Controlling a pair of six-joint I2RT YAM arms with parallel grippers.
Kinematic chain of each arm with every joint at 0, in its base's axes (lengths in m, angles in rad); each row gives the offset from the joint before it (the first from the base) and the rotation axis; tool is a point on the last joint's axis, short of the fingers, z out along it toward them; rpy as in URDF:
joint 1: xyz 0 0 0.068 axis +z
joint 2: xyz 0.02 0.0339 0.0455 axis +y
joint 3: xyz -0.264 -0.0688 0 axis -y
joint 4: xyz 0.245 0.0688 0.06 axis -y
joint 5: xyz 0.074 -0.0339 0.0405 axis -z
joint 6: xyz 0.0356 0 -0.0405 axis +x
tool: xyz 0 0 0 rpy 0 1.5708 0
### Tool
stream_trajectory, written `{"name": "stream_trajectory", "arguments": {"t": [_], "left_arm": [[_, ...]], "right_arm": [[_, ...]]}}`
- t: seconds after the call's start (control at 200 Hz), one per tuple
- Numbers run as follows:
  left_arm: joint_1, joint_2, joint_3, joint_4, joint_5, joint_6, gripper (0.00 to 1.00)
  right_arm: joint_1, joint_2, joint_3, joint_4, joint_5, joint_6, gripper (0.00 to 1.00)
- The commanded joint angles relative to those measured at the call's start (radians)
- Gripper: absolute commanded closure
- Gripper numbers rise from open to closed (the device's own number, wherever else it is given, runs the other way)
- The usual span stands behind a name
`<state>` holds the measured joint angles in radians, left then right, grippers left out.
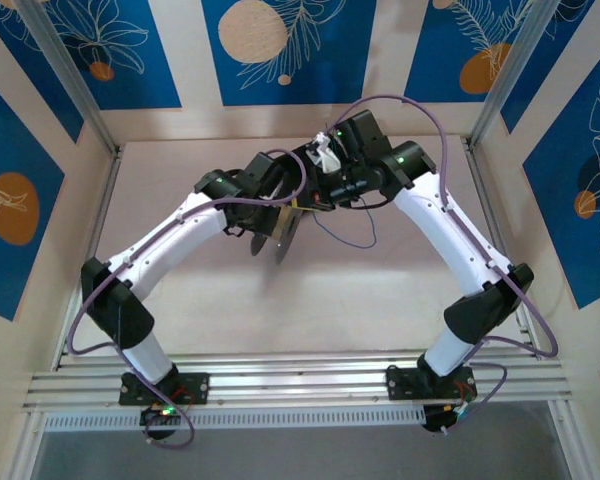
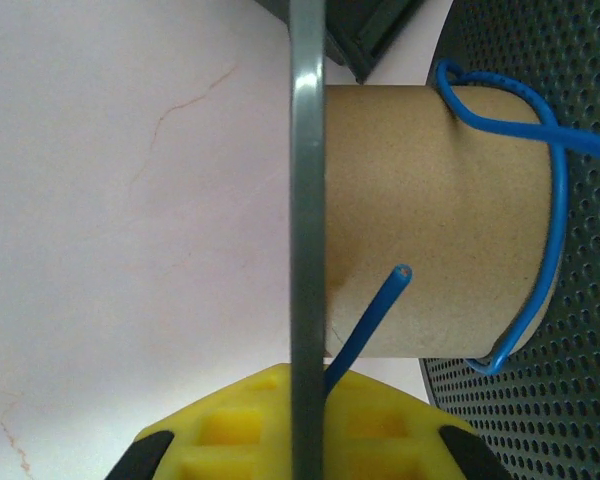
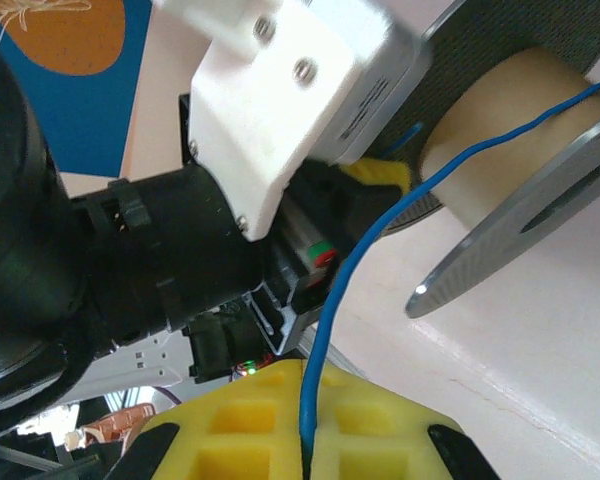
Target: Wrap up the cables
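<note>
One blue cable [image 2: 374, 316] round cardboard spool [image 2: 430, 220], right gripper [image 3: 308, 440] pinching it

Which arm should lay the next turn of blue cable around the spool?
Right. The right gripper is shut on the blue cable leading to the cardboard core, while the left gripper grips the spool's gray flange.

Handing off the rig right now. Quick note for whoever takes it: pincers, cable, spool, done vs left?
Left pincer: shut on the grey rim of the spool.
Right pincer: shut on the blue cable, which runs from it up to the spool's cardboard core.
Done: roughly one loose turn around the core; the short free end sticks out near the left pincer.
Left: wind on the rest. How much cable remains can't be told.
</note>
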<state>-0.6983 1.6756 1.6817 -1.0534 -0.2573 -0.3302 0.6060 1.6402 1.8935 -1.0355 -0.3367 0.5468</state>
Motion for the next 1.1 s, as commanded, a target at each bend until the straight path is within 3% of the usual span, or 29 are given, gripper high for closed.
{"name": "stream_trajectory", "arguments": {"t": [0.0,0.54,1.095], "left_arm": [[0.020,-0.013,0.037,0.020,-0.050,-0.116,1.00],[0.147,-0.206,-0.106,0.251,0.074,-0.383,1.00],[0.220,-0.375,-0.295,0.521,0.302,-0.552,1.00]], "right_arm": [[0.064,-0.038,-0.030,0.047,-0.011,0.044,1.00],[0.251,-0.165,-0.388,0.242,0.072,0.154,1.00],[0.254,-0.179,-0.786,0.542,0.174,0.228,1.00]]}}
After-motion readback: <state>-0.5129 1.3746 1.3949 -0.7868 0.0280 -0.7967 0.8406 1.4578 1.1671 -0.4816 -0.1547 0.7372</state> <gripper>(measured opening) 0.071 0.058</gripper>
